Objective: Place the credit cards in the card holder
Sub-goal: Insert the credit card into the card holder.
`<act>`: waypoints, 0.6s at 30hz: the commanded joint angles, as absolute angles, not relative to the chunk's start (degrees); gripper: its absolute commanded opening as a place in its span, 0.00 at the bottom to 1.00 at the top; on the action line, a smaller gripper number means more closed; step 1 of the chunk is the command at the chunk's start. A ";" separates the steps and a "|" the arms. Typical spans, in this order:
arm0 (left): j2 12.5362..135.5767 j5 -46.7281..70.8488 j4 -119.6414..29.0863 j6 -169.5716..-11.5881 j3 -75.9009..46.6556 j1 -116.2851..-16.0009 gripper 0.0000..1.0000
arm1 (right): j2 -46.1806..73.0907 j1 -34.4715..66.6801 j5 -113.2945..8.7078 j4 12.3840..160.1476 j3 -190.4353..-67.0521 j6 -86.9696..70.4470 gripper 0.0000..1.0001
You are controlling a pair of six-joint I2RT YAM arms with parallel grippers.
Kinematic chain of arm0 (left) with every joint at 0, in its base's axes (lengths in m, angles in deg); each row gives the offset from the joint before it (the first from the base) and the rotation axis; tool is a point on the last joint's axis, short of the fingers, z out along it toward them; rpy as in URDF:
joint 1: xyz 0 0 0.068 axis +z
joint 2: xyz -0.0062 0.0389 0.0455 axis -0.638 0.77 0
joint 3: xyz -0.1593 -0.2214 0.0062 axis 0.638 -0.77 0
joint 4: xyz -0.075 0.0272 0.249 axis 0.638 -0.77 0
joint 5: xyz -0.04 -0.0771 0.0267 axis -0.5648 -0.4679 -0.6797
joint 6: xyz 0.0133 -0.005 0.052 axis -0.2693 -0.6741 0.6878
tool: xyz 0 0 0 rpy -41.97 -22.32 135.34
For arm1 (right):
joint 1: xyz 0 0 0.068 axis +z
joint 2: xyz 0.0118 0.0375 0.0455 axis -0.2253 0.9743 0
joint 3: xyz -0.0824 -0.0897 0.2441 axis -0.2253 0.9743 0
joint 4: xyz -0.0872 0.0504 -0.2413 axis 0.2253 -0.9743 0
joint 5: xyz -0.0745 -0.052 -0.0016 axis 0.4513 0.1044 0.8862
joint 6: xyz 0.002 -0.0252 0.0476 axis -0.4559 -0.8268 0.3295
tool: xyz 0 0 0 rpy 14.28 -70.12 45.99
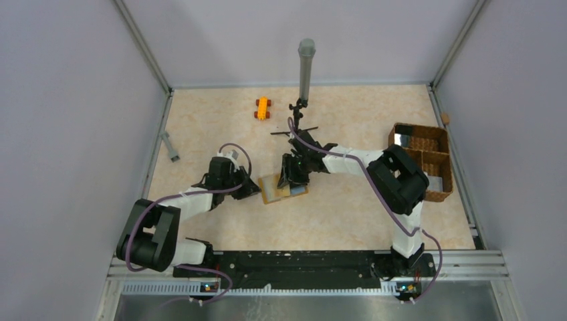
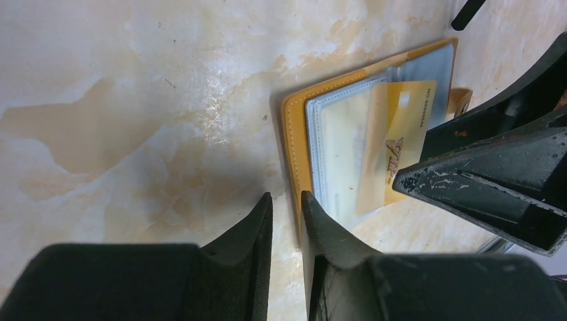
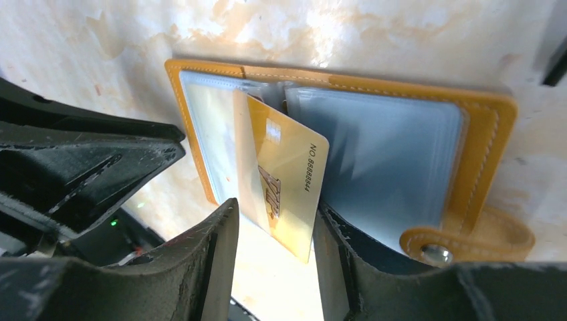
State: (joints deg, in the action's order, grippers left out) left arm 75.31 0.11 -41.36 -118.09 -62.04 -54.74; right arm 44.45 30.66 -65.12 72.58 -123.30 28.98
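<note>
Card (image 3: 284, 180), gold, half in card holder (image 3: 491, 134) sleeve; right jaws parted around it.

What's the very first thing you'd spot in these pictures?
A mustard-orange wallet lies open in the middle of the table, with a gold card sticking partway out of a clear sleeve. The right gripper has its open fingers on either side of that card, and the left gripper is at the wallet's edge. Farther back sits a little orange toy car.
</note>
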 commanded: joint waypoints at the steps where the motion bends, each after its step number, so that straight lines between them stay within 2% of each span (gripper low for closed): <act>1: 76.08 -0.97 -40.23 -117.96 -60.27 -54.89 0.23 | 43.42 32.12 -56.18 64.09 -127.13 21.91 0.45; 18: 74.13 -1.75 -39.80 -119.12 -60.21 -54.94 0.24 | 37.51 33.69 -49.56 60.68 -130.74 13.87 0.54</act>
State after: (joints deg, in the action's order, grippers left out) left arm 75.31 -0.63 -41.36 -118.18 -61.78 -54.74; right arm 42.15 33.22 -52.99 61.28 -128.26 17.46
